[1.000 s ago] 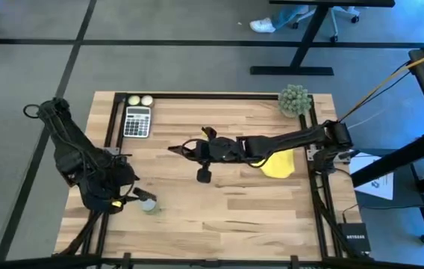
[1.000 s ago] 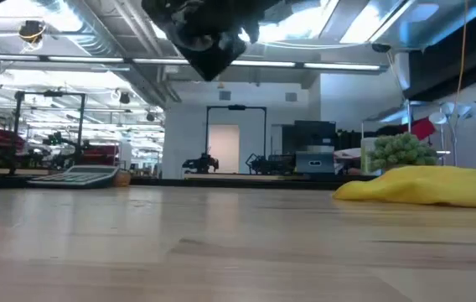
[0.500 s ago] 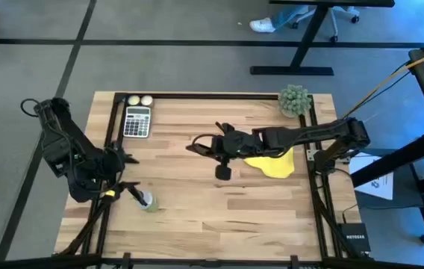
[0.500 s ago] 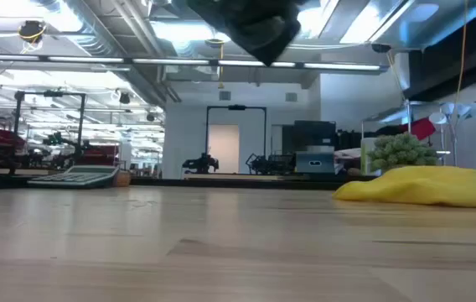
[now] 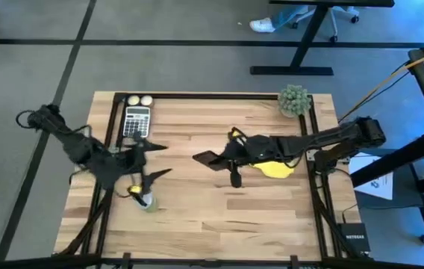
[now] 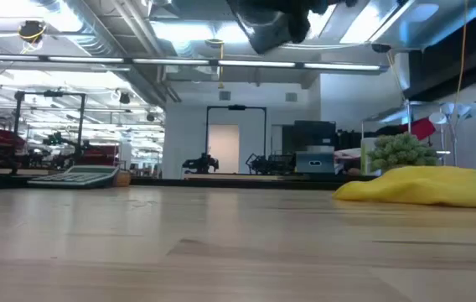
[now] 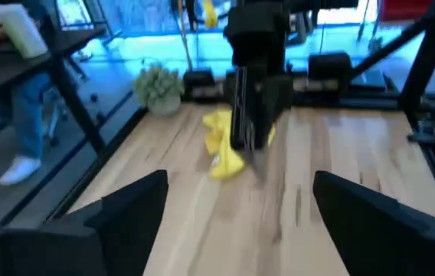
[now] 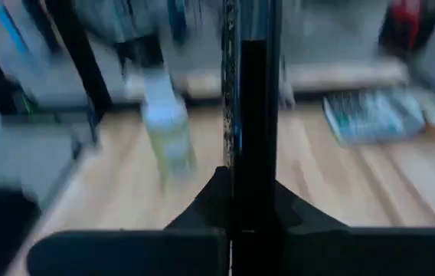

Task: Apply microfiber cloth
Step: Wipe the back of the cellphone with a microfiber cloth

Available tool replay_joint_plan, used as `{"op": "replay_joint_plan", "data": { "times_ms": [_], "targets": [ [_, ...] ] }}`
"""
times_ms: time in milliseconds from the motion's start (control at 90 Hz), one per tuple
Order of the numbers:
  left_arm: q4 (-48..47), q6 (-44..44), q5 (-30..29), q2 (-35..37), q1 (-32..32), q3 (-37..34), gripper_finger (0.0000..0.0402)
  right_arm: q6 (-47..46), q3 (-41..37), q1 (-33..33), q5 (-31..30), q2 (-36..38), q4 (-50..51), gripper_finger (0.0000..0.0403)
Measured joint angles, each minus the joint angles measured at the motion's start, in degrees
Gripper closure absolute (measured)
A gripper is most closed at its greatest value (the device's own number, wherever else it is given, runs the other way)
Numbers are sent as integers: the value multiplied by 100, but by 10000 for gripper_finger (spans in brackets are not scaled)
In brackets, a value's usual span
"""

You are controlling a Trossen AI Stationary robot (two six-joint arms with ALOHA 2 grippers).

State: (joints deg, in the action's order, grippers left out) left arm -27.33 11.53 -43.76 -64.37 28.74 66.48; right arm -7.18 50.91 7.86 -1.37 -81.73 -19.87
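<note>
Holding a thin black phone (image 8: 252, 115) tight in right gripper (image 5: 213, 158), now closer to yellow microfiber cloth (image 5: 278, 169). Left gripper (image 5: 156, 160) spread wide, swung toward table middle.

soft yellow microfiber cloth (image 5: 278, 166) (wrinkly) on matt wooden table (image 5: 219, 209).

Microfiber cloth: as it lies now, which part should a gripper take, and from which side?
Probably the bunched hump of the microfiber cloth, pinched from above on the side facing the table's middle; the low view shows it mounded there, tapering to a thin edge. The right arm lies over its far part. The left gripper is open; the right gripper is shut on a black smartphone.
</note>
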Motion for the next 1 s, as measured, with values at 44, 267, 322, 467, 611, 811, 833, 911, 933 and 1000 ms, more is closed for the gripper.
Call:
{"op": "replay_joint_plan", "data": {
  "times_ms": [44, 267, 322, 467, 611, 811, 833, 911, 933, 1000],
  "targets": [
    [371, -149, 499, -166, -398, -84, 90, -3, -173, 0, 48, 2, -610, 397],
    [1809, -435, 2087, -956, -1557, -465, 102, 7, -422, 1, 377, 6, -1747, 397],
    [2016, -507, 2363, -1010, -1625, -471, 103, -10, -423, 7, 433, 15, -1751, 397],
    [2630, -556, 2521, -993, -1594, -457, 103, -5, -430, 0, 309, 87, -1635, 397],
    [2874, -692, 2470, -808, -1489, -449, 103, 37, -399, -25, 93, 382, -1276, 397],
    [3399, -1078, 2312, -905, -1636, -450, 103, 11, -419, -37, 206, 385, -1252, 397],
    [3432, -1100, 2307, -930, -1663, -451, 103, 11, -419, -37, 204, 385, -1244, 397],
    [3567, -1182, 2361, -1010, -1804, -451, 103, 72, -419, -39, 160, 369, -1250, 397],
    [3616, -1198, 2387, -1036, -1845, -451, 103, 119, -419, -39, 133, 360, -1251, 397],
    [3663, -1207, 2463, -1063, -1958, -453, 104, 176, -419, -39, 69, 325, -1316, 397]
  ]
}}
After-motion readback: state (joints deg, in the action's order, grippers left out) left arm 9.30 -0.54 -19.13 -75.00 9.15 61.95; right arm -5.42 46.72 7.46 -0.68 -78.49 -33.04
